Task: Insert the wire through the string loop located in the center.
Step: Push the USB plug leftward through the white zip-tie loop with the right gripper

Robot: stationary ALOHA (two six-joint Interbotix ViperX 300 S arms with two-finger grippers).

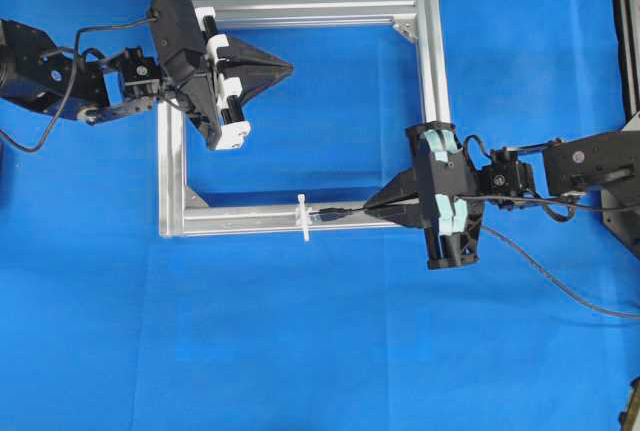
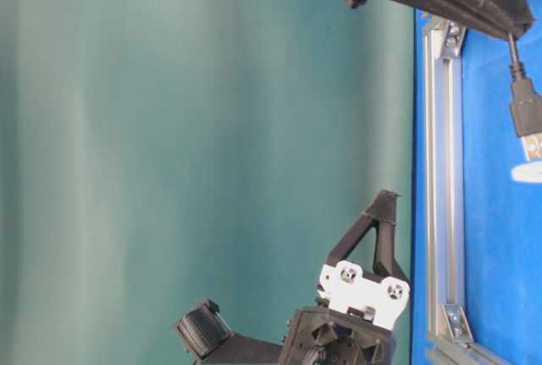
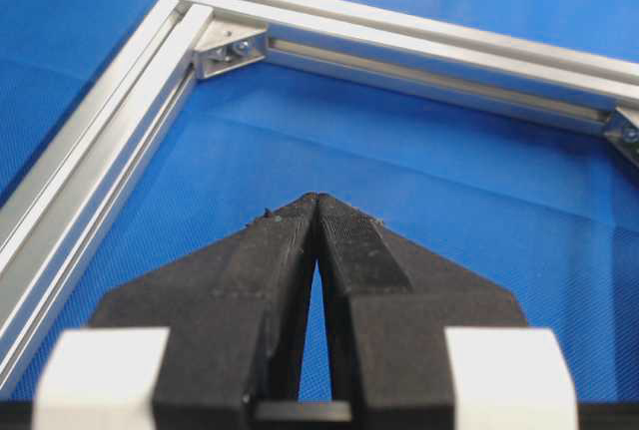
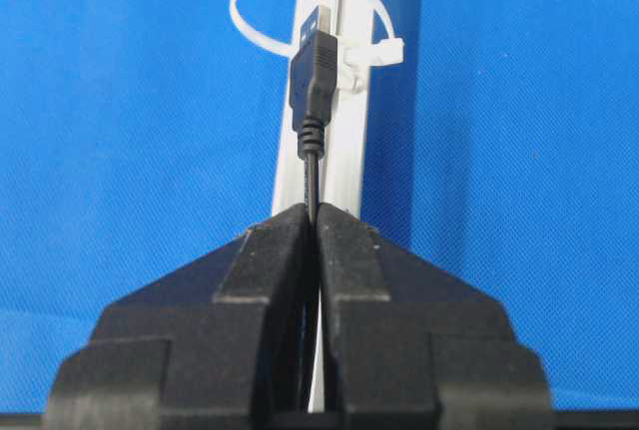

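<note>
overhead top-down, side cam low, wrists close on frame (image 1: 430,61)

The wire (image 4: 311,166) disappeared between the right gripper's (image 4: 312,213) fingers. The string loop (image 2: 527,172) was cut by the table-level view's edge.

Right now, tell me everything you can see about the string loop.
The string loop is a thin white plastic-looking tie, arched over the near bar of the silver frame, with a small locking head and short tail. The wire, pinched in the shut right gripper, points its plug at the opening, seemingly just short of it.
</note>
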